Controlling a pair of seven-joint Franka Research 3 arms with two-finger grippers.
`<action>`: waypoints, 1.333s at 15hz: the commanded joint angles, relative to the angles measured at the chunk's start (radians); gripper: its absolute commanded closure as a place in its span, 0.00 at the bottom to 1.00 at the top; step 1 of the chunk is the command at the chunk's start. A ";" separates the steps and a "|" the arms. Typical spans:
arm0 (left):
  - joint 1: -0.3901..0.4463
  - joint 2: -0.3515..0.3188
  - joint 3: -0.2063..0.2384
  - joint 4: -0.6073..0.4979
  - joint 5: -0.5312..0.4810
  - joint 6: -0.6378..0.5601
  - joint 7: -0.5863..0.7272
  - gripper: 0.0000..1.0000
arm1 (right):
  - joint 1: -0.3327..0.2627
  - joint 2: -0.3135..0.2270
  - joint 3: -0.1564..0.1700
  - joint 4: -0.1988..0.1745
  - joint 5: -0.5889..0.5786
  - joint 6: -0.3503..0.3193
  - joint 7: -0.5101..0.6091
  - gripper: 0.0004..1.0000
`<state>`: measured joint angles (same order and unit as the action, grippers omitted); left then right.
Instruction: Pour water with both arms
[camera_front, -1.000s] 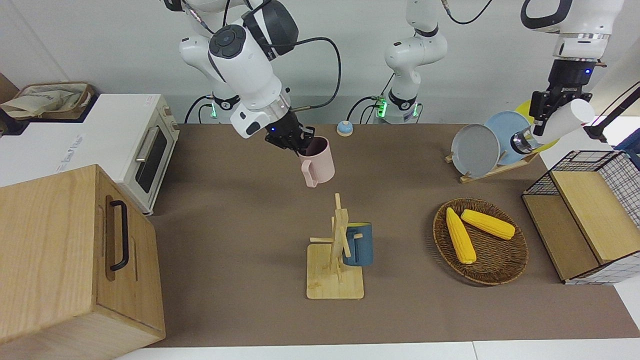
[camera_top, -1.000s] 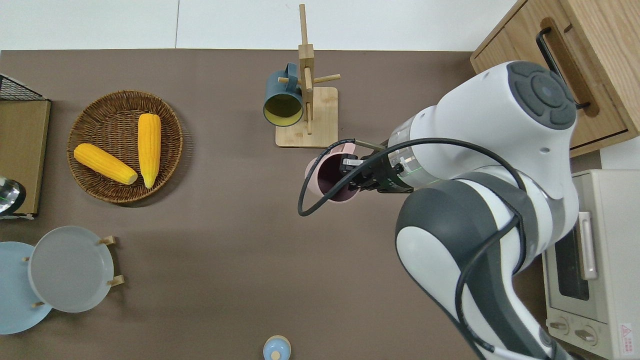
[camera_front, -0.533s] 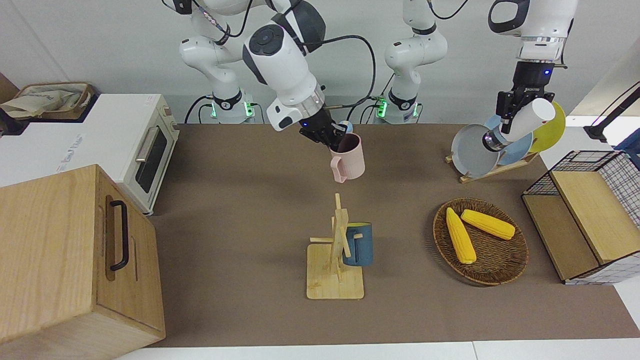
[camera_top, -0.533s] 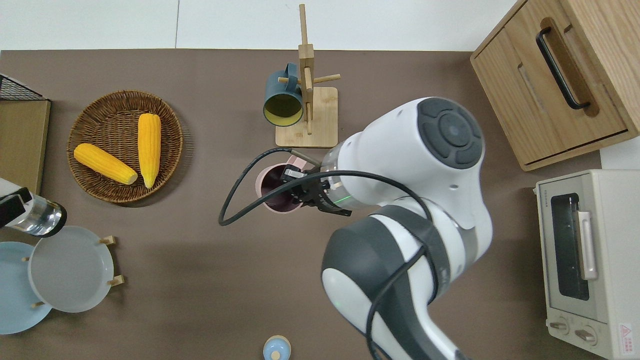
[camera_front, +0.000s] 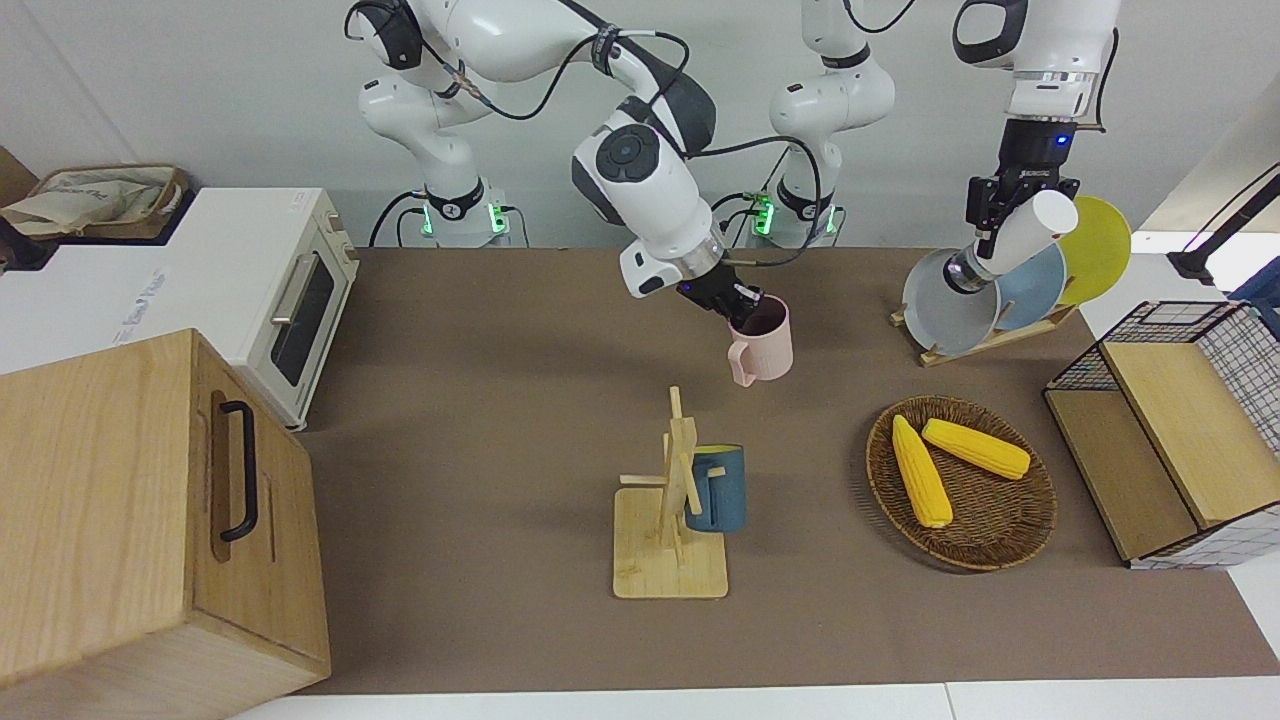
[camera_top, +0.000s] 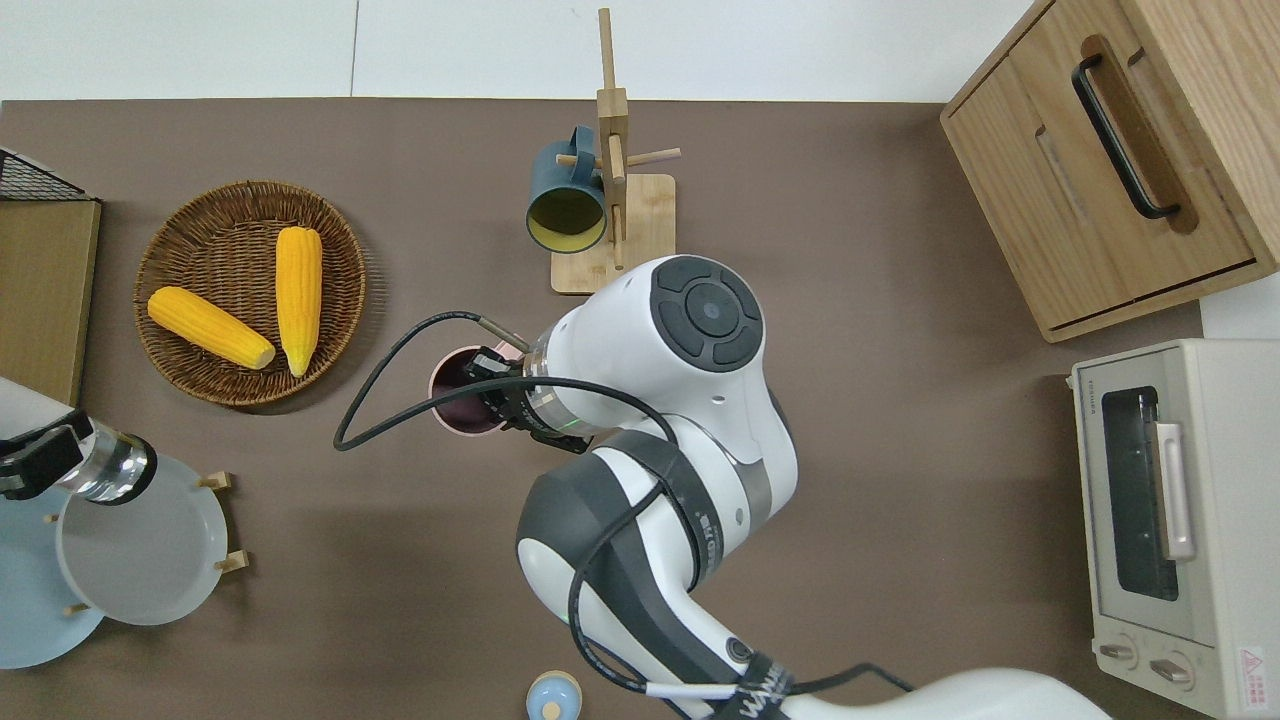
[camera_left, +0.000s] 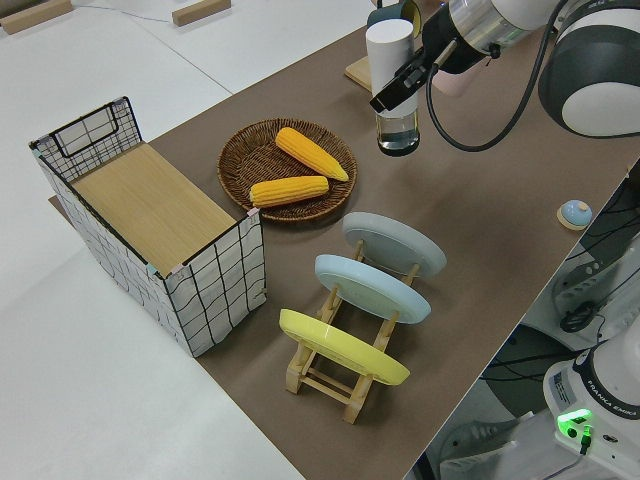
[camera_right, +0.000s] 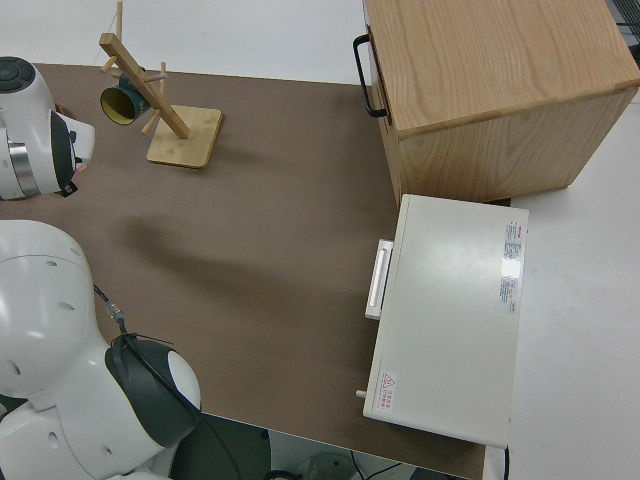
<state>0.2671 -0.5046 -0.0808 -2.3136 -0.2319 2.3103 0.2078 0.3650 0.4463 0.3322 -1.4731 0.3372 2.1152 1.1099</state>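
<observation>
Two pincers each carried one vessel above the brown desk (camera_front: 480, 420).

The right pincer (camera_front: 728, 303) gripped the rim of one pink mug (camera_front: 762, 342), upright with its mouth up, over bare desk between the mug tree (camera_front: 672, 500) and the robots. The left pincer (camera_front: 992, 215) was clamped on one tilted white bottle (camera_front: 1015, 240) with a clear lower part, over the grey plate (camera_front: 940, 305) at the left arm's end. That plate was one of three standing in a wooden rack (camera_left: 340, 375), with one blue plate (camera_left: 372, 287) and one yellow plate (camera_left: 343, 347). One dark blue mug (camera_front: 716, 488) hung on the mug tree. One wicker basket (camera_front: 990, 535) held two corn cobs (camera_front: 962, 465), beside one wire crate (camera_front: 1165, 430). At the right arm's end stood one white toaster oven (camera_front: 250, 290) and one wooden cabinet (camera_front: 130, 510). One small blue bell (camera_top: 553, 695) sat near the robots.
</observation>
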 joint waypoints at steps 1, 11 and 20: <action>0.006 -0.109 -0.020 -0.085 0.026 0.029 -0.028 1.00 | 0.028 0.112 0.011 0.069 0.002 0.054 0.042 1.00; 0.006 -0.150 -0.094 -0.136 0.026 0.029 -0.090 1.00 | 0.066 0.278 -0.001 0.114 -0.049 0.227 0.042 1.00; -0.009 -0.146 -0.109 -0.141 0.025 0.015 -0.099 1.00 | 0.088 0.307 -0.009 0.140 -0.047 0.233 0.053 0.97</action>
<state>0.2670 -0.6203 -0.1895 -2.4437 -0.2287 2.3174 0.1376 0.4414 0.7339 0.3279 -1.3617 0.3133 2.3394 1.1294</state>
